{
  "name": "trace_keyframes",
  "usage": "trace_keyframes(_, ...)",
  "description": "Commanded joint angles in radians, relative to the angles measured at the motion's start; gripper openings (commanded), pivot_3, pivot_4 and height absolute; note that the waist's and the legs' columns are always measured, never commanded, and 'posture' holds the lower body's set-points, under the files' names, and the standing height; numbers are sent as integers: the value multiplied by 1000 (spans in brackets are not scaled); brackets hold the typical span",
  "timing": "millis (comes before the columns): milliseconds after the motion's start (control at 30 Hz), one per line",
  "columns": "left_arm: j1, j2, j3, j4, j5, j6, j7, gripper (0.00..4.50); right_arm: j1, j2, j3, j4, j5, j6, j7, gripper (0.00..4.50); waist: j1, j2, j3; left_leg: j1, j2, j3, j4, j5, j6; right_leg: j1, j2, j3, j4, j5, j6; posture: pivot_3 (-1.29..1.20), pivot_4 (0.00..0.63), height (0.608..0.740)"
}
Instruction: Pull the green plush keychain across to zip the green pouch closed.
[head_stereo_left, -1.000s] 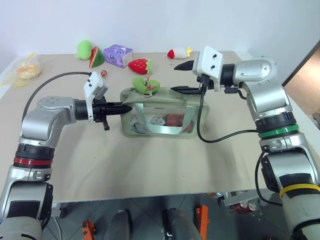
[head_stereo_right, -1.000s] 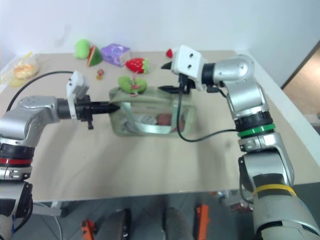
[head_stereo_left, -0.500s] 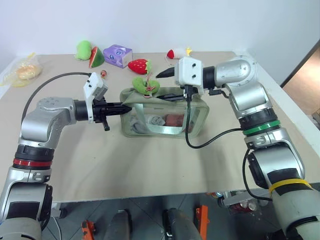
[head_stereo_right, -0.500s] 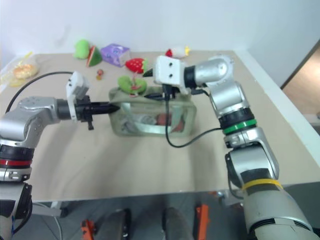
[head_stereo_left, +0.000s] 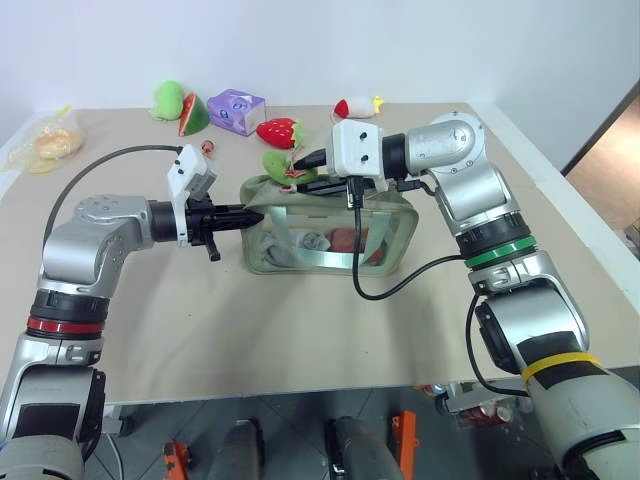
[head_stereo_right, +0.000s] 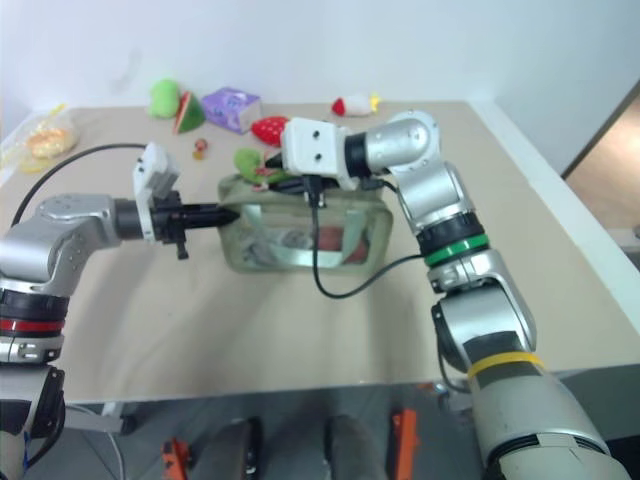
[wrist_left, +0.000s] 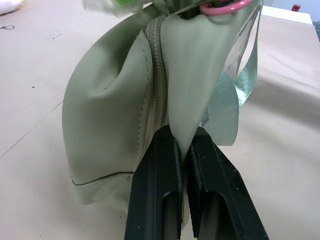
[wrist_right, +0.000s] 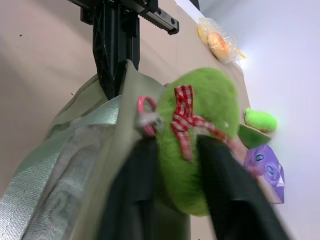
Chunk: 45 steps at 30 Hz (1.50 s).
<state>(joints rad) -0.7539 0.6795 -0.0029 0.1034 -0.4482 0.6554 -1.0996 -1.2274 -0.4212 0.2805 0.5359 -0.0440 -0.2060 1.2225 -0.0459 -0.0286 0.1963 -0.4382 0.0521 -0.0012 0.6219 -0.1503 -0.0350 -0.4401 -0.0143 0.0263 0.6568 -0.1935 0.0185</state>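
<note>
We reach our right gripper leftward over the one green pouch mid-table, its fingers still apart around the single green plush keychain at the pouch's left top, while our left gripper, level, clamps the pouch's left end seam; the pouch's contents are hard to make out.

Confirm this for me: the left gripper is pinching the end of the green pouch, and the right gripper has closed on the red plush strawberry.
One part is wrong. The right gripper is still partly open around the green plush keychain, not the red plush strawberry, which lies apart on the table; the right wrist view shows it. The left gripper does pinch the end of the green pouch.
</note>
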Motion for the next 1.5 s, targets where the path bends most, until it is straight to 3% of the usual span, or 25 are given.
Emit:
trace_keyframes(33, 4, 2, 16, -29, -12, -4, 4, 0, -31, -4, -13, -27, 23, -7, 24, 22, 0, 0, 0, 0, 0, 0, 0, 0, 0, 0, 0, 0, 0, 0, 0, 0, 150, 740)
trace_keyframes(300, 0, -4, 12, -19, -11, -8, 5, 0, -8, -51, -37, -44, 16, 10, 13, 22, 0, 0, 0, 0, 0, 0, 0, 0, 0, 0, 0, 0, 0, 0, 0, 0, 150, 740)
trace_keyframes(867, 4, -14, 7, -5, -13, -13, 4, 0, 106, -430, -165, -97, 12, 73, -30, 22, 5, 0, 0, 0, -1, 0, 0, 0, 0, 0, -1, 0, 0, 0, 0, 0, 150, 740)
trace_keyframes(1133, 10, -14, 10, -10, -18, -7, 2, 0, 213, -606, -134, -42, -135, -5, -104, 22, 13, 0, 0, 0, -2, 1, 0, 0, 0, 0, -2, 0, -1, -3, -3, 0, 150, 740)
trace_keyframes(1300, 14, -14, 13, -11, -22, -6, 3, 0, 364, -595, -91, -49, -231, -46, -203, 22, 13, 0, 0, 1, -2, 2, 1, 0, 0, 1, -2, 2, -1, -3, -3, 0, 150, 740)
trace_keyframes(1500, 22, -15, 17, -17, -28, -2, 9, 0, 502, -460, -19, -73, -298, -56, -326, 22, 9, 0, 0, 2, -2, 3, 2, 0, 0, 1, -2, 3, 0, 0, 0, 0, 150, 740)
